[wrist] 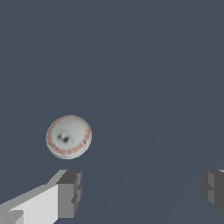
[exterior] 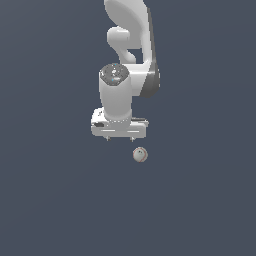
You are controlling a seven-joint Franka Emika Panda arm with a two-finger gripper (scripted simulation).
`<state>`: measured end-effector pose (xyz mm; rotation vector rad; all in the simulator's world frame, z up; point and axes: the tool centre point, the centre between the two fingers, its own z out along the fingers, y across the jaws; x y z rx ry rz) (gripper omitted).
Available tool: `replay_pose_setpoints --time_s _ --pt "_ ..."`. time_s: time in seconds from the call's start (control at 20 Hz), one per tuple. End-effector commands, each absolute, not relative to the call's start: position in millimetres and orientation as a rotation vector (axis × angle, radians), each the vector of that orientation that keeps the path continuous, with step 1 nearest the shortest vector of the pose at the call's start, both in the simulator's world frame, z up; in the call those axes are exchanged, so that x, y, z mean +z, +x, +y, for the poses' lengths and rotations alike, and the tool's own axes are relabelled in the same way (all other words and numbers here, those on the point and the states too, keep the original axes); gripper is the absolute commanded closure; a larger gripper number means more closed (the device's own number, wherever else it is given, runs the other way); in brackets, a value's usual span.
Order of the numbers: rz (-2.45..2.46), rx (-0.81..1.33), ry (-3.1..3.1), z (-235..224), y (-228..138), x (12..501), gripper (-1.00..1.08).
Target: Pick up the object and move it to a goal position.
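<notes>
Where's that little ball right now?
In the exterior view, the ball lies just below the gripper, slightly toward the view's right, apart from it.

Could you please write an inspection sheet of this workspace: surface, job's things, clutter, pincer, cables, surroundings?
Surface: plain dark blue-grey ground, uniform, no marks or edges seen.
Job's things: one small whitish ball with reddish seams, lying on the ground, apart from the arm; in the wrist view the ball lies just beyond one finger, not between the two.
Clutter: nothing seen.
Pincer: the pincer is open, fingers wide apart, holding nothing; in the exterior view the pincer is next to the ball, not on it.
Cables: nothing seen.
Surroundings: only the white arm; no goal marker seen.
</notes>
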<state>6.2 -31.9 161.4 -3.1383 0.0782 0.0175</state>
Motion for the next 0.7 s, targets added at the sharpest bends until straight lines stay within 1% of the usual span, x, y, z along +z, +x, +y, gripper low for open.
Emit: replay_pose_setpoints --time_s 0.0,0.35,0.65 --pt "0.091 0.013 -3.145 -38 7 161 -0.92" --pt "0.066 0.014 -3.145 -35 7 160 -0.92" --pt "-0.074 0.014 -3.148 -24 9 152 -0.92"
